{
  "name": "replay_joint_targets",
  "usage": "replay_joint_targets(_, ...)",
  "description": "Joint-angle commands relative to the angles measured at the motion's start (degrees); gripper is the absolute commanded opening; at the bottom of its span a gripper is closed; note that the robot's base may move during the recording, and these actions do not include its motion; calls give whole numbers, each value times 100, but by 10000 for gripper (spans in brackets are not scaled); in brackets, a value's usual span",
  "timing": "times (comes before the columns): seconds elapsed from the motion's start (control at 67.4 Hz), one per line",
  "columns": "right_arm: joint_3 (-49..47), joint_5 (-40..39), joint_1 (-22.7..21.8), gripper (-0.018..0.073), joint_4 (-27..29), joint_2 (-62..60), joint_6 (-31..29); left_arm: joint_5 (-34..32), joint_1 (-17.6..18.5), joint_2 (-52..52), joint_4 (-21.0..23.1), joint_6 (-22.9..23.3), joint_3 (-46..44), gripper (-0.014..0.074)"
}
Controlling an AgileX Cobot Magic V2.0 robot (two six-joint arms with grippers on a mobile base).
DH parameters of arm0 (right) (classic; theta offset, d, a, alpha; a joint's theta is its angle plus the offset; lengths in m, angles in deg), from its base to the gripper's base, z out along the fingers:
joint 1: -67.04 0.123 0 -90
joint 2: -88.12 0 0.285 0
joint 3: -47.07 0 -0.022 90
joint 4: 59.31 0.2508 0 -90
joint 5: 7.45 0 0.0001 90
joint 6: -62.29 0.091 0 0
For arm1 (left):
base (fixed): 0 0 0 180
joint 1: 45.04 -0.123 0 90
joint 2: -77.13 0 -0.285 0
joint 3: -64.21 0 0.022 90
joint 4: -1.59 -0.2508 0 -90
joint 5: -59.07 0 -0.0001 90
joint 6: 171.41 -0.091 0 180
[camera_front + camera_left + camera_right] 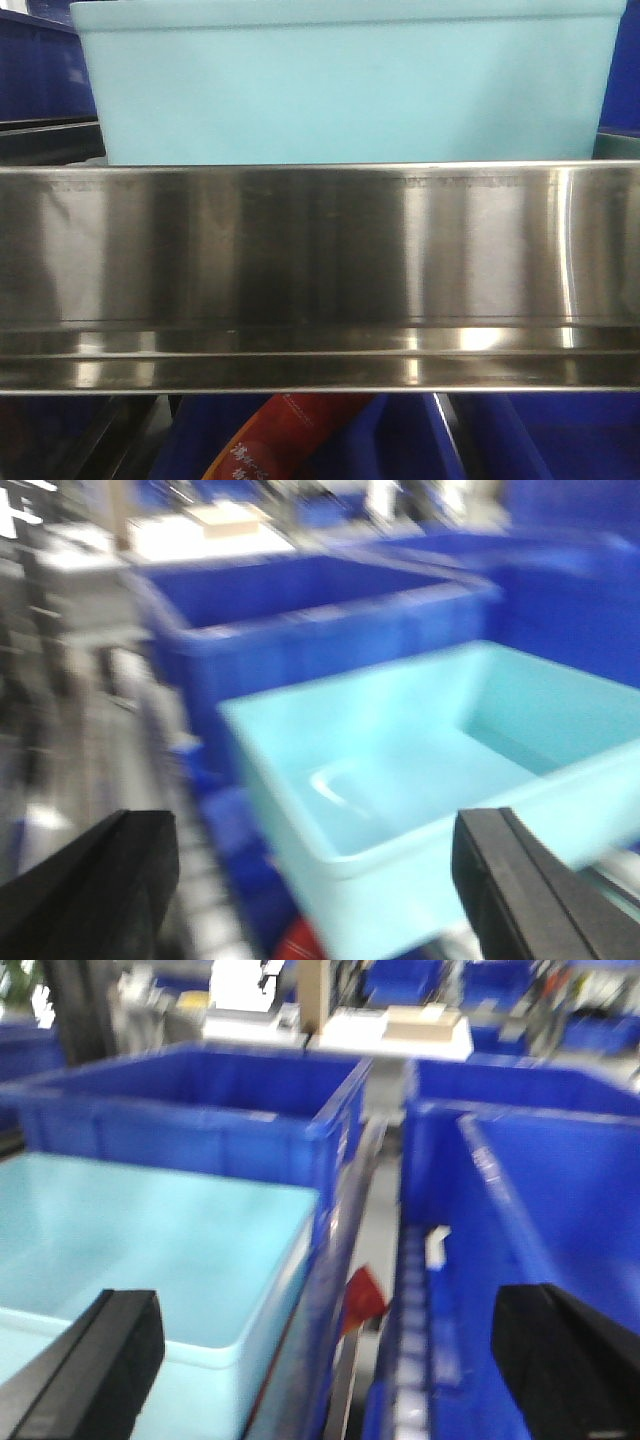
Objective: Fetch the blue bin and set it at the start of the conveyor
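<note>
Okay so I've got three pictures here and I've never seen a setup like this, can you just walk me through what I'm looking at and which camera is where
This is a robot with two arms on a rolling base, and each picture comes from a different camera on it.

The front-facing view looks straight ahead at a shiny steel shelf rack. On it sits the pale blue bin, the tub the robot is meant to fetch. Below the rail you can glimpse a red package with print on it.

The other two views come from cameras on the wrists, looking down past the jaws. The black shapes in the bottom corners are the fingers of the left gripper and the right gripper. Both stand wide open and hold nothing.

From the left wrist the pale bin looks empty inside. Dark blue bins stand behind and beside it. Both wrist views are blurred, so finer detail is lost.
</note>
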Motion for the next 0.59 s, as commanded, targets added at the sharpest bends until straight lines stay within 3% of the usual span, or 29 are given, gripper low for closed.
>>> replay_joint_targets(0.0, -512, 335, 182, 569, 22, 688, -44, -26, 410, 595, 10, -23, -408, 465)
replay_joint_targets(0.089, -1172, 782, 265, 569, 37, 1319, -44, 63, 694, 1334, 0, -23, -952, 465)
replay_joint_targets(0.237, -2320, 1603, 265, 569, 60, 2460, -44, 873, 720, 2509, -69, 132, -2194, 465)
replay_joint_targets(0.43, -3491, 2374, 265, 569, -49, 3684, 330, 2248, 720, 3893, -1321, 1869, -3967, 465)
replay_joint_targets(0.578, -3911, 2624, 265, 569, -474, 4419, 980, 3616, 672, 4876, -1963, 2275, -5057, 465)
